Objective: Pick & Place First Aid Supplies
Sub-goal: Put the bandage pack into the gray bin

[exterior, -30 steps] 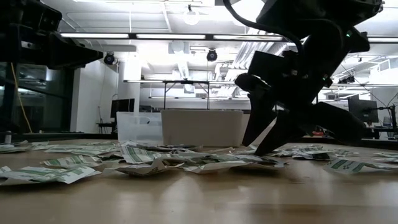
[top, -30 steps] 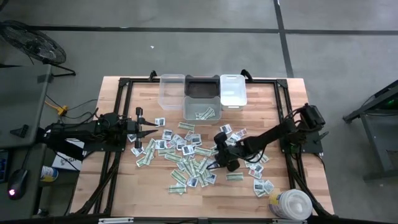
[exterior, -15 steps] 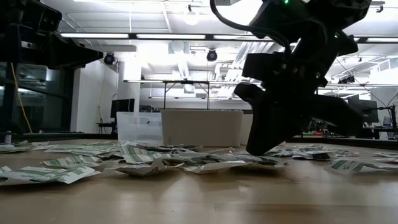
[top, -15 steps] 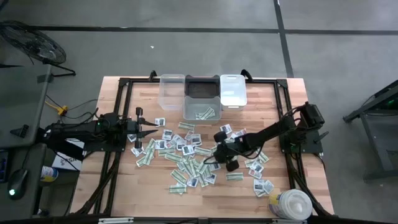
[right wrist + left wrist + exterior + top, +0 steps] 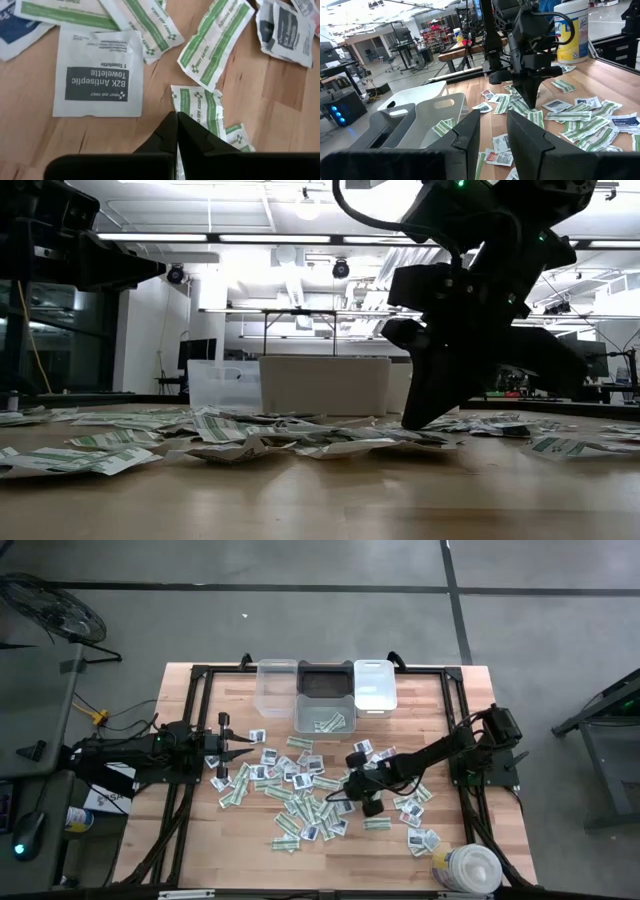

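Several small flat first aid packets [image 5: 300, 790] lie scattered over the middle of the wooden table, green-and-white strips and squarish white ones. My right gripper [image 5: 343, 796] slants down among them, shut, with its tips [image 5: 176, 116] at a green-and-white strip packet [image 5: 200, 107]. Beside it lies a white antiseptic towelette packet [image 5: 97, 80]. The low view shows the same gripper [image 5: 412, 423] down at the packets. My left gripper [image 5: 240, 748] waits level at the table's left side, open and empty, its fingers [image 5: 470, 137] apart in its own view. My right gripper has its two fingertips closed together on the long edge [image 5: 173, 100] of the green-and-white strip packet, near one end. The fingers slant down from the table's right side. The packet still lies flat on the table, its rest spreading out beside one finger.
At the far middle stand a clear bin [image 5: 278, 685], a dark bin [image 5: 325, 678], a white bin [image 5: 375, 685] and a clear bin [image 5: 303, 720] holding a few packets. A big round white tub [image 5: 470, 868] stands at the near right corner. Black frame rails [image 5: 190, 740] run along the table's sides.
My right gripper has shut: a second ago its fingers stood apart over the packets, now they meet. It has rolled a little at the wrist while staying over the same spot. The packets around it lie where they were.
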Robot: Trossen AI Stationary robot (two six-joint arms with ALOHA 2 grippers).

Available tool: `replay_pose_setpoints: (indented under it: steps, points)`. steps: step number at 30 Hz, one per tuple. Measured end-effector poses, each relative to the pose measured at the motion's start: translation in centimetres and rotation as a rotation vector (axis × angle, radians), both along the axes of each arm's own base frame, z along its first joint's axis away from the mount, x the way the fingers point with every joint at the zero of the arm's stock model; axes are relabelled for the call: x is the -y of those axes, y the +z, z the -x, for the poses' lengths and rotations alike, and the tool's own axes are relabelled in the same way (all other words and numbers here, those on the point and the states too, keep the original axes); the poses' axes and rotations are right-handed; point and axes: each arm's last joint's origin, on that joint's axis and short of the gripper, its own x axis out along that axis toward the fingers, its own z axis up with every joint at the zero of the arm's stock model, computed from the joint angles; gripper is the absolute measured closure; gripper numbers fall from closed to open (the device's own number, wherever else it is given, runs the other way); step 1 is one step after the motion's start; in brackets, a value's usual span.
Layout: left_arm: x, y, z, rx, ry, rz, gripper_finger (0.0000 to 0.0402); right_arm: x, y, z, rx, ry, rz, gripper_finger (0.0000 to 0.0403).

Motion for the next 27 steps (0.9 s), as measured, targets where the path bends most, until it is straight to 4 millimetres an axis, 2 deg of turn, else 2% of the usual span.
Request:
replay_pose_setpoints:
  steps: [8,13,19,27]
  points:
    - [0.0,0.0,0.0,0.000,0.000,0.000,0.0305,-0.4,2.8,0.1,-0.029,-0.042,0.024,0.0403]
    - [0.0,0.0,0.0,0.000,0.000,0.000,0.0305,-0.5,5.1,-0.5,0.004,-0.050,0.028,0.0403]
    - [0.0,0.0,0.0,-0.001,0.000,0.000,0.0305,-0.6,6.4,-1.2,0.044,-0.056,0.038,0.0403]
    - [0.0,0.0,0.0,0.000,0.000,0.000,0.0305,-0.6,6.7,-1.4,0.049,-0.058,0.045,0.0403]
